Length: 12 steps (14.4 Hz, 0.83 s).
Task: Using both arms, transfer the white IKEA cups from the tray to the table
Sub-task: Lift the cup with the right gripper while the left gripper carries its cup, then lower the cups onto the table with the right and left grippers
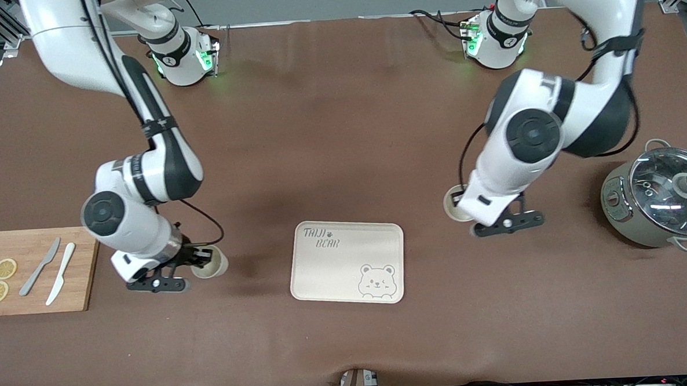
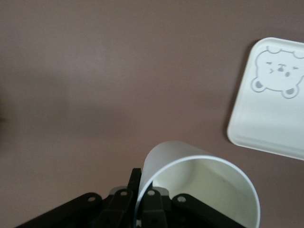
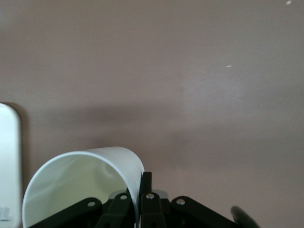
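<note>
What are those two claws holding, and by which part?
Each holds a white cup by its rim wall, one finger inside, one outside: the left gripper a cup, the right gripper the other cup.

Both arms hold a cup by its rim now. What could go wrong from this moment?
1. The left gripper pinches only the thin wall of its cup, so the cup may tip on release.
2. The right gripper grips its cup the same way, close to the cutting board; a swing might knock the knives.
3. The tray is empty; retreating arms could push it.
</note>
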Each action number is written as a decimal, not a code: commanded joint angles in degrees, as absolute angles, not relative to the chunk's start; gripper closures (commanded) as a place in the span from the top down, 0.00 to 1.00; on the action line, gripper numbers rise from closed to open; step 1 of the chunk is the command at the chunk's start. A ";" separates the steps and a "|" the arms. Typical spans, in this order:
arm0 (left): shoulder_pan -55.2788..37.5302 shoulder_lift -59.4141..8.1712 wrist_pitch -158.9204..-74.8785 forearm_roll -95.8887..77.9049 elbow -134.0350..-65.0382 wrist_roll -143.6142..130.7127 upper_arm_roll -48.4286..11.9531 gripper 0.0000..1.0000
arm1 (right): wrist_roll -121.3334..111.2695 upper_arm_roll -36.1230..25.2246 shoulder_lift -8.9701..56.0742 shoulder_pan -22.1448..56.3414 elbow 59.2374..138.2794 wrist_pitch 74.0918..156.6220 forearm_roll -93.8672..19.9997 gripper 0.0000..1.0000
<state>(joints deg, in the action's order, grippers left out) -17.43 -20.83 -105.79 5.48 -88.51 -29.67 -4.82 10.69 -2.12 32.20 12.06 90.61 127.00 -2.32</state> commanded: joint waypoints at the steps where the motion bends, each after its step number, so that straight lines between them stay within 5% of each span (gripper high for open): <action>1: -13.55 -10.57 -113.97 5.10 -104.02 -24.98 -5.36 0.00 | 2.75 -0.97 28.74 7.74 95.09 127.44 -3.25 0.00; 6: -6.43 -0.54 -126.01 -1.05 -121.53 -11.09 -5.36 0.00 | -11.83 -1.05 29.00 1.51 96.85 128.06 -11.40 0.00; 12: -1.68 0.79 -135.17 -1.84 -130.16 -3.52 -5.45 0.00 | -21.26 -1.05 30.67 -2.46 98.25 131.73 -12.57 0.00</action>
<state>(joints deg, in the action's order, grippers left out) -3.14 -0.98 -132.44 -0.10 -127.12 -5.97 -4.86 -18.40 -2.11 31.21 -1.47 95.91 129.16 -11.18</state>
